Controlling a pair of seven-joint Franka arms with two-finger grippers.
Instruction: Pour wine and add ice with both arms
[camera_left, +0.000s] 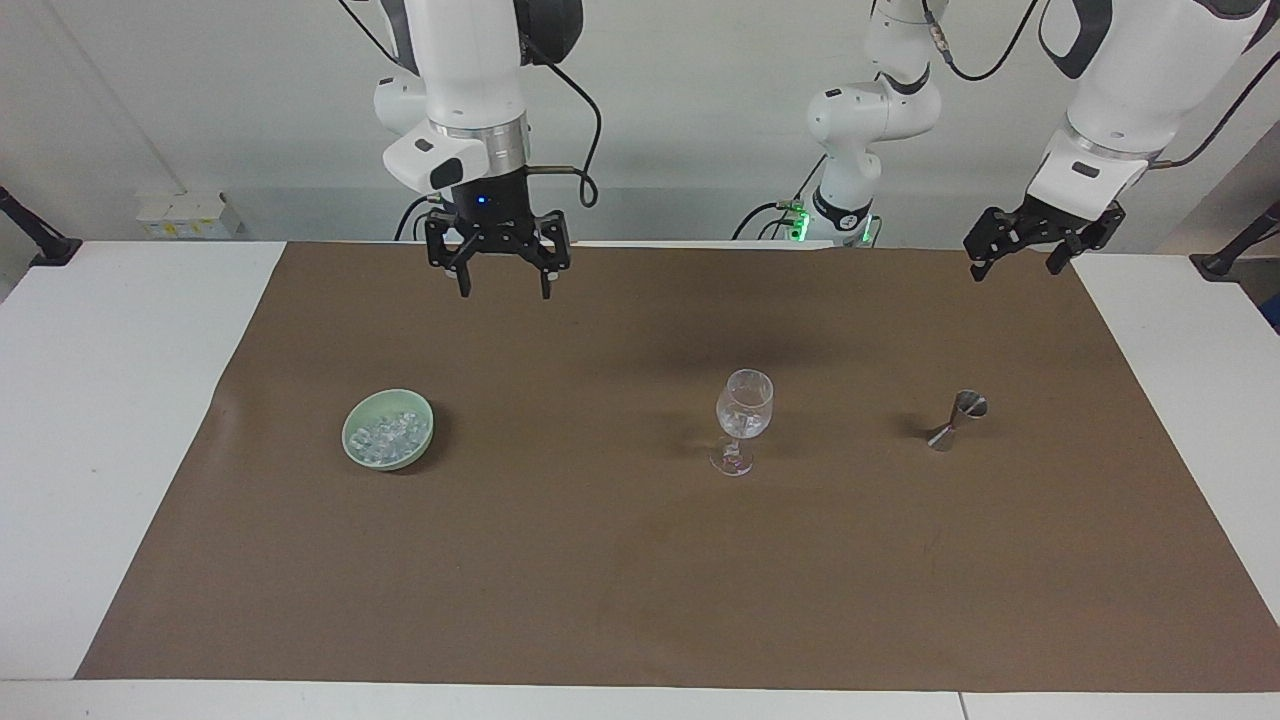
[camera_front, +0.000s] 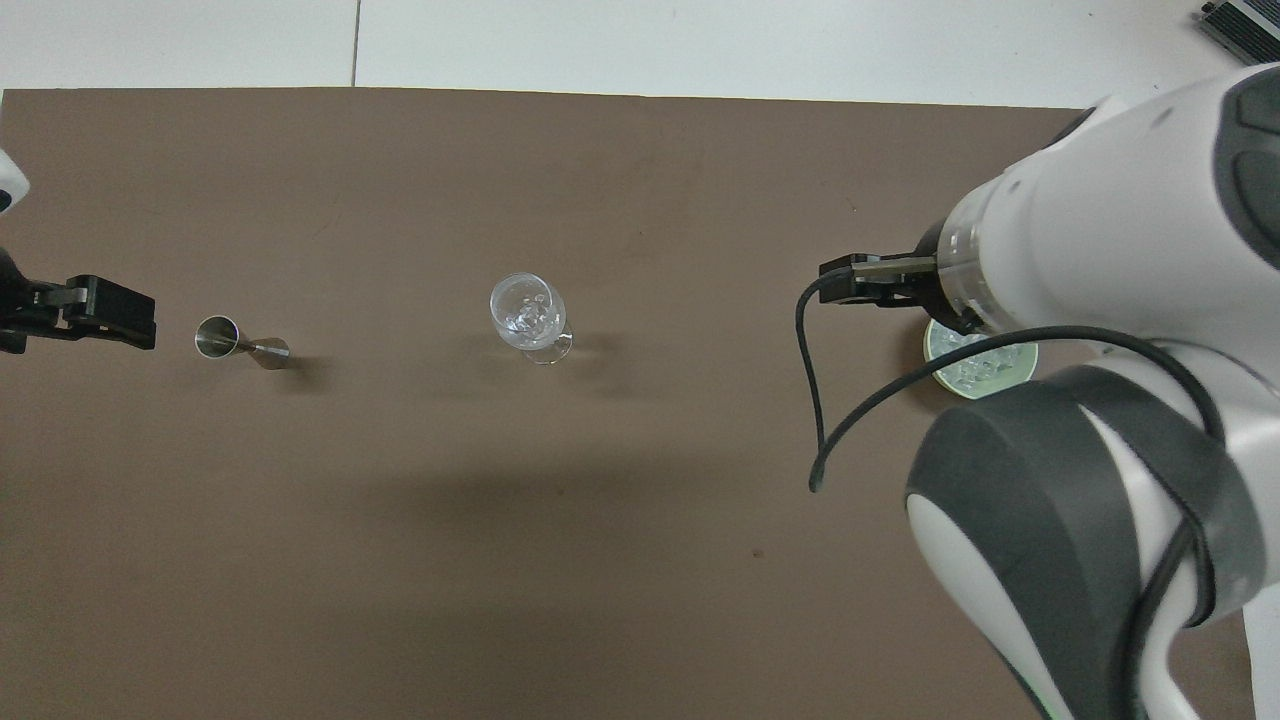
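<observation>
Fetching more ice appears to be the step in hand.

Right hand (camera_left: 504, 283): fingers spread, empty, raised over the brown mat at mid-depth, toward the right arm's end. Advice: centre it above the bowl, descend straight, close on a single cube from the top of the heap, and keep clear of the rim so the bowl does not slide.

Left hand (camera_left: 1022, 256): released, empty, waiting raised at the left arm's end.

Green bowl (camera_left: 355, 445): holds the ice (camera_left: 388, 432), a heap of clear cubes.

Wine glass (camera_left: 744, 406): upright, mid-mat; several cubes inside, no wine discernible.

Metal jigger (camera_left: 955, 419): upright, contents not discernible.
</observation>
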